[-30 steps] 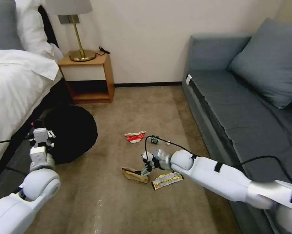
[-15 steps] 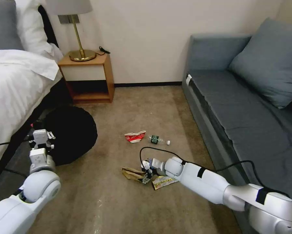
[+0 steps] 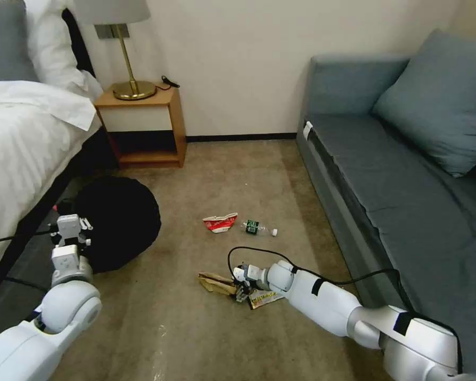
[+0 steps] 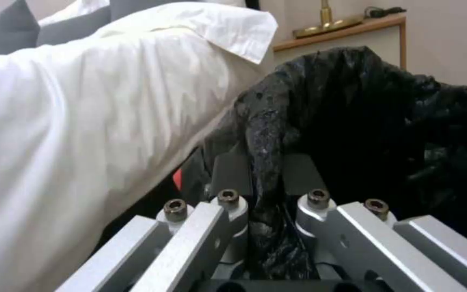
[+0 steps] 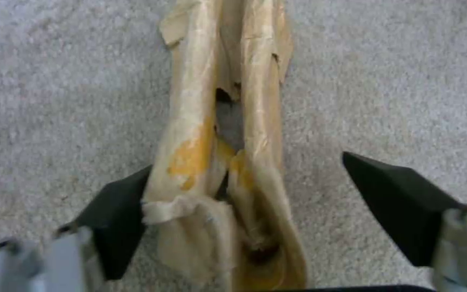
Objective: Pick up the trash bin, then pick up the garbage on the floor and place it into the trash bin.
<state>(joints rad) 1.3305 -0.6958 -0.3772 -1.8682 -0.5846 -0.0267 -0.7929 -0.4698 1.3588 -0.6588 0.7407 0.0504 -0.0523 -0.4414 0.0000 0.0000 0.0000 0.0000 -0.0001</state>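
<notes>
In the head view we see our left gripper (image 3: 70, 225) at the left rim of the trash bin (image 3: 116, 219), which sits on the carpet (image 3: 222, 174) beside the bed (image 3: 20, 137) and in front of the nightstand (image 3: 142, 124). Our right gripper (image 3: 241, 290) is down at floor level at the crumpled brown paper (image 3: 215, 283), with the yellow-silver snack wrapper (image 3: 264, 299) just beside it; the red-white paper carton (image 3: 220, 223) and the small clear bottle (image 3: 258, 228) lie farther off toward the wall, near each other. In the left wrist view, the left gripper's 2 dark fingers (image 4: 232, 172) are pressed narrowly together on a fold of the bin's black bag (image 4: 266, 134), with the white bed sheet (image 4: 82, 121) alongside. In the right wrist view, the right gripper's 2 black fingers (image 5: 117, 219) stand wide apart on either side of the brown paper (image 5: 228, 142); 1 finger touches its edge, the other is clear of it on bare carpet
</notes>
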